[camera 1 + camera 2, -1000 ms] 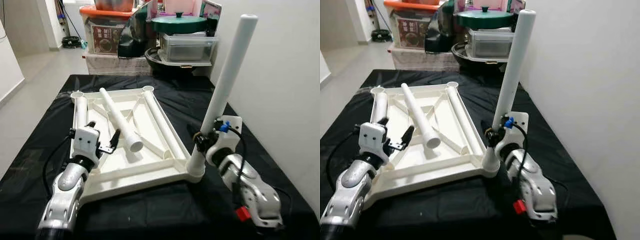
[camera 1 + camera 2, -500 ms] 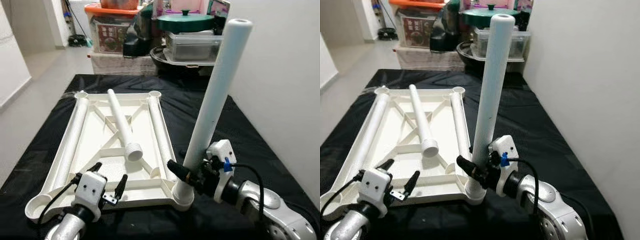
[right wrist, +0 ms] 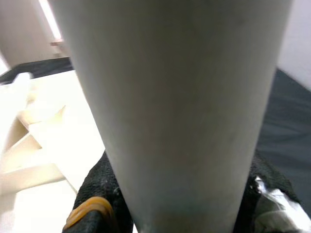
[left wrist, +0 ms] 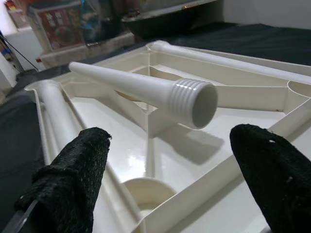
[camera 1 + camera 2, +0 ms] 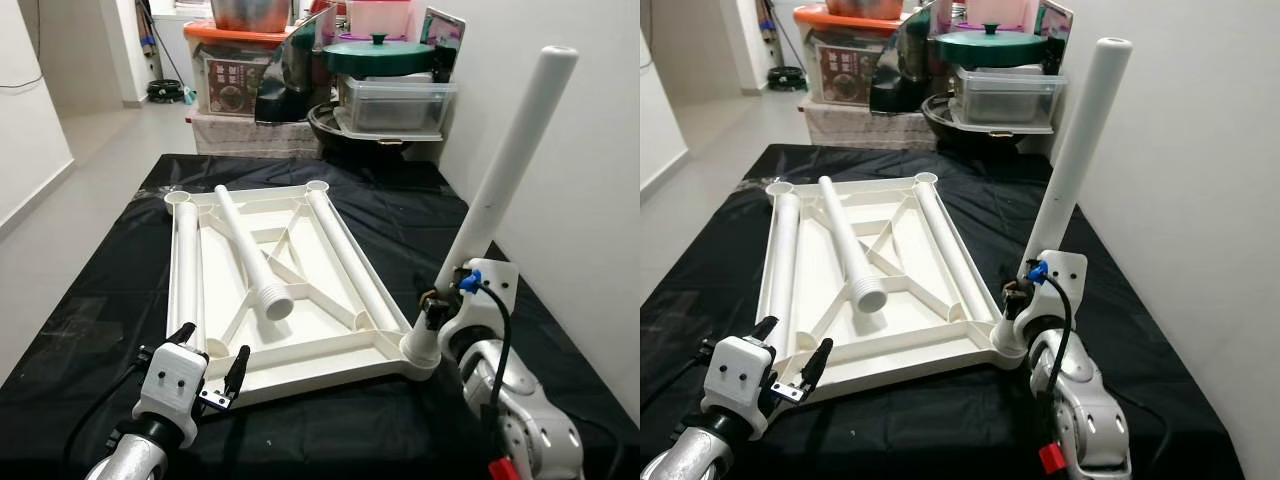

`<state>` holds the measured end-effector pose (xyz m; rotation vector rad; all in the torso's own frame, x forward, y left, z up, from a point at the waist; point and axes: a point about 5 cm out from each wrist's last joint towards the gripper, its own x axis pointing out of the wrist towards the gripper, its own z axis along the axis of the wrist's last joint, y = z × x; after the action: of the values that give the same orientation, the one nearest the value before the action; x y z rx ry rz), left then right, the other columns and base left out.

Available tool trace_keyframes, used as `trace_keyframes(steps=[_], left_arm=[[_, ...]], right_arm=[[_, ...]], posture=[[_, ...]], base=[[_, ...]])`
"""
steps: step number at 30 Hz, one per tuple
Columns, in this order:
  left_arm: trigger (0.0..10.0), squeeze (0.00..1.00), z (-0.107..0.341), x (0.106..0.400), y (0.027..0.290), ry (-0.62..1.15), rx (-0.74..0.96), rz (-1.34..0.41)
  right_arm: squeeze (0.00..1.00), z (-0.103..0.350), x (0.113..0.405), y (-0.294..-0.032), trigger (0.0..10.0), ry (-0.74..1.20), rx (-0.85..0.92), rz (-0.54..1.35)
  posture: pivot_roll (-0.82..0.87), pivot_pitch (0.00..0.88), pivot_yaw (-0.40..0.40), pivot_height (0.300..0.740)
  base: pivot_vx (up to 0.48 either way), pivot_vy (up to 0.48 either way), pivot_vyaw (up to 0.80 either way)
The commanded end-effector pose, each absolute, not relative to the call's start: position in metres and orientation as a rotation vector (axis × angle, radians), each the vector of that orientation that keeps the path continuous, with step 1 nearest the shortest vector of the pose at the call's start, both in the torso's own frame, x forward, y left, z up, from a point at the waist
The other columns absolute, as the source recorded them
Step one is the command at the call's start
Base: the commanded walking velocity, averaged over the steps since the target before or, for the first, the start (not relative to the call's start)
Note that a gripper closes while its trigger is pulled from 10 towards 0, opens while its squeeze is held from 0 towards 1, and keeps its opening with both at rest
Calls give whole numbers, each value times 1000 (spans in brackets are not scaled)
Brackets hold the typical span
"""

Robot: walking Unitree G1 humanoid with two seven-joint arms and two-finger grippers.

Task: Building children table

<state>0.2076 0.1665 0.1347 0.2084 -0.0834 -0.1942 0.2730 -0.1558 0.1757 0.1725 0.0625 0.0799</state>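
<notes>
Right gripper [image 5: 432, 305] jaws clamp the tilted table leg [image 5: 505, 180] standing in the tabletop [image 5: 300, 345] corner socket; left gripper [image 5: 208, 362] jaws spread wide, empty.

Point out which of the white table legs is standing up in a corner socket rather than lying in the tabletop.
The leg in the right gripper, tilted up from the near-right corner of the tabletop; the others lie flat.
</notes>
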Motion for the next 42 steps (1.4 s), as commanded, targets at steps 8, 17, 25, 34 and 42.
trace_keyframes(steps=[8, 17, 25, 34, 42], left_arm=[[10000, 0, 134, 208, 159, -63, 203, -204], [10000, 0, 132, 209, 156, -56, 193, -207], [10000, 0, 132, 209, 156, -56, 191, -207], [10000, 0, 131, 209, 159, -50, 203, -211], [10000, 0, 130, 211, 157, -49, 201, -230]], right_arm=[[1000, 193, 276, -141, 10000, -14, 250, 310], [0, 203, 269, -153, 6706, -19, 90, 704], [0, 180, 294, -181, 0, 84, 33, 329], [0, 195, 277, -140, 10000, -78, 101, 75], [0, 201, 275, -120, 10000, -89, 134, 370]], posture=[[91, 0, -81, 740], [95, 0, -85, 740], [110, 0, -90, 740], [114, 0, -80, 740], [103, 0, -72, 740]], base=[[0, 0, 0], [0, 0, 0], [0, 0, 0], [0, 0, 0], [0, 0, 0]])
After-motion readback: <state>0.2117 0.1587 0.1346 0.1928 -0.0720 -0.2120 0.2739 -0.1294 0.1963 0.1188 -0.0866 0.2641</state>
